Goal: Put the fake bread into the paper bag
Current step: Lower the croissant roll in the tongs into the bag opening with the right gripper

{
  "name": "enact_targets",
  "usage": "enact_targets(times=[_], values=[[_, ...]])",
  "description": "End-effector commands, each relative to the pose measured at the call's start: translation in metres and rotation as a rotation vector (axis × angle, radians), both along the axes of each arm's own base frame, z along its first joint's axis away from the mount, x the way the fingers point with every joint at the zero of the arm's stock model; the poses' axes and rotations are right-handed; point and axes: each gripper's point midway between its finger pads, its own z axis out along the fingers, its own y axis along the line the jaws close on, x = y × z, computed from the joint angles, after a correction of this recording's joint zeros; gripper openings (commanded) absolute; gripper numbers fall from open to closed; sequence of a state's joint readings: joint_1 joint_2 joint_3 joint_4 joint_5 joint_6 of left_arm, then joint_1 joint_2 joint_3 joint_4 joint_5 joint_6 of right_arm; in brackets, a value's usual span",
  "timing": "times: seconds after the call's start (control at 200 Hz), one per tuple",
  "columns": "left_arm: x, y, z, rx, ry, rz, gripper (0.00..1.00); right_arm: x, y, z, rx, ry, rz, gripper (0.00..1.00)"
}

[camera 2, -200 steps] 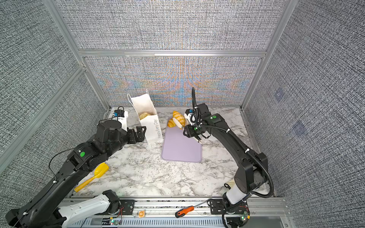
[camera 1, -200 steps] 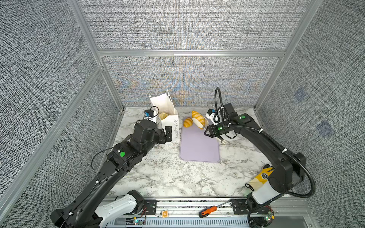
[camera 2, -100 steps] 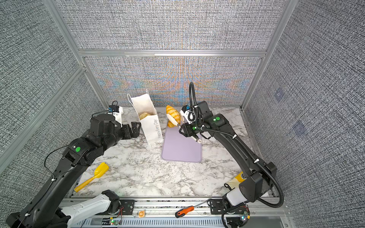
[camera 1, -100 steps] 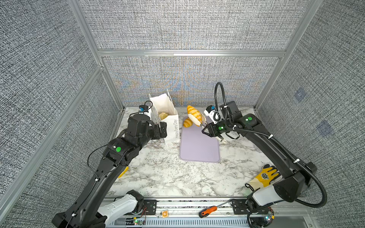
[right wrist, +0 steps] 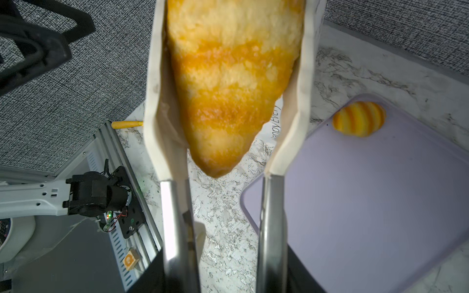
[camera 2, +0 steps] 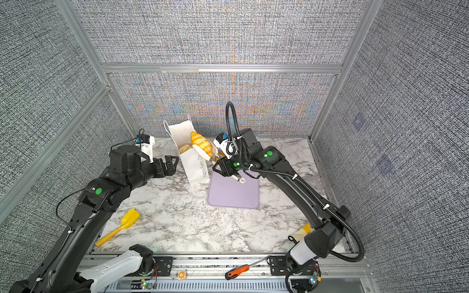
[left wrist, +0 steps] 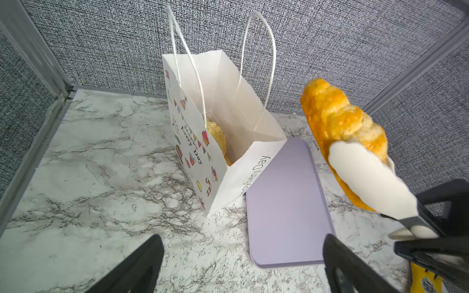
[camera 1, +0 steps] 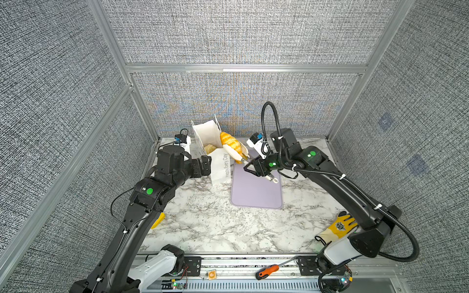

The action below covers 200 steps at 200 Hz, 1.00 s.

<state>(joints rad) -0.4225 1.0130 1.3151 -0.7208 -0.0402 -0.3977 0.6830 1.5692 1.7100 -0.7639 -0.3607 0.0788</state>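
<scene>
Golden and brown-striped, the croissant [camera 1: 229, 142] hung in the air, pinched between the white pads of the tongs [left wrist: 368, 175]. The right gripper [camera 1: 252, 169] was closed on the tongs' steel arms, so the pastry sat out ahead of the jaws rather than between them. Its long axis ran in line with the tongs, free tip pointing up and away from the gripper towards the paper bag [camera 1: 219, 167].

In both top views the croissant overlapped the bag's right-hand rim. The left wrist view showed a clear gap between them, with the pastry beside the open mouth above the far end of the lilac tray [camera 1: 256, 192] — so it probably had to travel further left before release. The right arm reached in from the right with its wrist high over the tray and the tongs angled upwards.

The left gripper [camera 2: 170, 164] hung high up, back from the bag on its near left side, jaws wide apart and holding nothing. A pale pastry [left wrist: 217, 137] lay inside the bag, and one striped piece [right wrist: 359, 118] rested on the tray.
</scene>
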Motion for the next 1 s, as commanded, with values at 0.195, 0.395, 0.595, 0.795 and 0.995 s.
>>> enact_targets(times=[0.195, 0.395, 0.595, 0.795, 0.995], values=[[0.000, 0.004, 0.007, -0.044, -0.044, -0.013, 0.99, 0.023, 0.049, 0.020, 0.100, -0.028, 0.022, 0.49], [0.000, 0.007, 0.002, -0.031, -0.032, -0.006, 0.99, 0.043, 0.066, 0.014, 0.100, -0.006, -0.017, 0.49], [-0.001, 0.009, -0.004, -0.021, -0.017, -0.002, 0.99, 0.060, 0.078, 0.005, 0.092, 0.009, -0.038, 0.49], [-0.002, 0.008, -0.004, -0.020, -0.018, -0.009, 0.99, 0.077, 0.082, -0.010, 0.039, 0.022, -0.084, 0.49], [-0.003, 0.006, -0.008, -0.008, -0.005, -0.024, 0.99, 0.088, 0.085, -0.017, 0.008, 0.030, -0.113, 0.50]])
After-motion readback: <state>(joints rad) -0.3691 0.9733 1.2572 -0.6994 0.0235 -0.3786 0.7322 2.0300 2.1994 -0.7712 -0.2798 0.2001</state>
